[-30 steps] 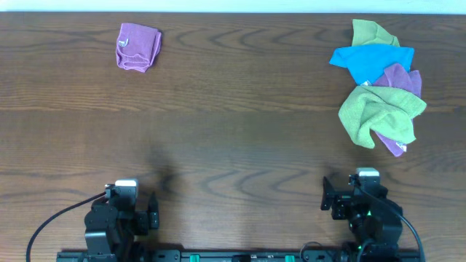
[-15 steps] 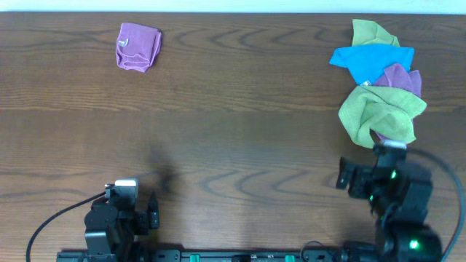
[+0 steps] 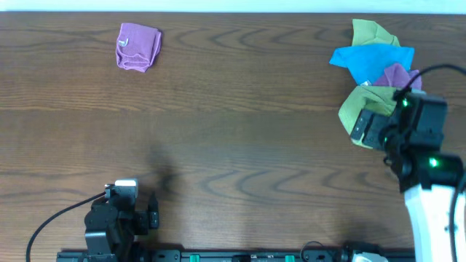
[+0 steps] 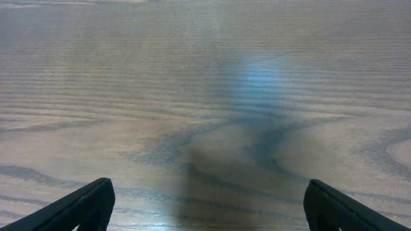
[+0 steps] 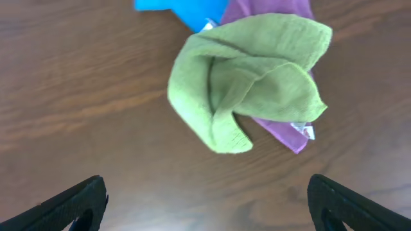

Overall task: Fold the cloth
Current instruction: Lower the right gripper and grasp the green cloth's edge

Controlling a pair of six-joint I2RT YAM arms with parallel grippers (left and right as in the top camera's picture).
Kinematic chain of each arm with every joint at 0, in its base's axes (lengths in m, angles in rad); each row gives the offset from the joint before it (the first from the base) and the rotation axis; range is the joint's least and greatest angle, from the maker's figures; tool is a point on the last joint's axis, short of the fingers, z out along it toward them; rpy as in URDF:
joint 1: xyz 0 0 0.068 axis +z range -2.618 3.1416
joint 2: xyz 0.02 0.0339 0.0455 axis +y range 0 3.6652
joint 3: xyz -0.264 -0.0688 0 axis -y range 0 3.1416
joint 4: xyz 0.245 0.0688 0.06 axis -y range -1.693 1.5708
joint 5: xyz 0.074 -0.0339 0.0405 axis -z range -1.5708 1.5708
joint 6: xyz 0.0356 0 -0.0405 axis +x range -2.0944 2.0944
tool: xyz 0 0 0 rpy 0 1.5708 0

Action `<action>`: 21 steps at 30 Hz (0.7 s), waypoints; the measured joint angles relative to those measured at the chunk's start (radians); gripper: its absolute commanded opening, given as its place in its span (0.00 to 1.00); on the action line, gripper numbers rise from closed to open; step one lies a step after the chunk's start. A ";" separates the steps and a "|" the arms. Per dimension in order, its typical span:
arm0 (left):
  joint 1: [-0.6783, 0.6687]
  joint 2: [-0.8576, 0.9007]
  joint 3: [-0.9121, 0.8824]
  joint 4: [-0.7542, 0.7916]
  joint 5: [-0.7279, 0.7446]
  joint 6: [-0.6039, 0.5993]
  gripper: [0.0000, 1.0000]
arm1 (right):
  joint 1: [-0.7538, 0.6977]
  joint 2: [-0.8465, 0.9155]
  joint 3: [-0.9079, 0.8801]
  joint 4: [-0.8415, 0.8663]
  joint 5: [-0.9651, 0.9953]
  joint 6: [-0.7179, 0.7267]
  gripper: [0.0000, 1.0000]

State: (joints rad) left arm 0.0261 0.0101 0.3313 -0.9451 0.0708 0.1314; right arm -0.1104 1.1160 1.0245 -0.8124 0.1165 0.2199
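Note:
A pile of crumpled cloths lies at the table's right: a green one [image 3: 357,109], a blue one [image 3: 368,60], a purple one [image 3: 397,74] and a second green one [image 3: 369,33] at the back. My right gripper [image 3: 373,131] hangs open and empty over the pile's near edge. In the right wrist view the green cloth [image 5: 247,80] lies bunched over the purple cloth [image 5: 282,131] and the blue cloth [image 5: 186,9], ahead of the open gripper [image 5: 209,202]. A folded purple cloth [image 3: 137,46] sits far left. My left gripper [image 4: 209,205] is open and empty over bare wood at the front left.
The wooden table [image 3: 233,131] runs under everything. The left arm's base [image 3: 116,218] sits at the front edge. The right arm's white link [image 3: 437,211] reaches up from the front right corner.
My right arm has swung from the front edge toward the back right and now hovers over the near edge of the cloth pile. The left arm has not moved.

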 measured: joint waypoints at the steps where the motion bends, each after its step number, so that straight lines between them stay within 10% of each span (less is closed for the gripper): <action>1: 0.000 0.000 0.000 0.000 0.000 0.000 0.95 | 0.000 0.026 0.006 0.013 0.014 0.014 0.99; 21: 0.000 0.000 0.000 0.000 0.000 0.000 0.95 | -0.024 0.234 0.008 0.196 0.188 0.083 0.99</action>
State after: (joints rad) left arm 0.0261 0.0101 0.3313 -0.9451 0.0708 0.1314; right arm -0.1349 1.3502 1.0325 -0.6163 0.3050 0.3027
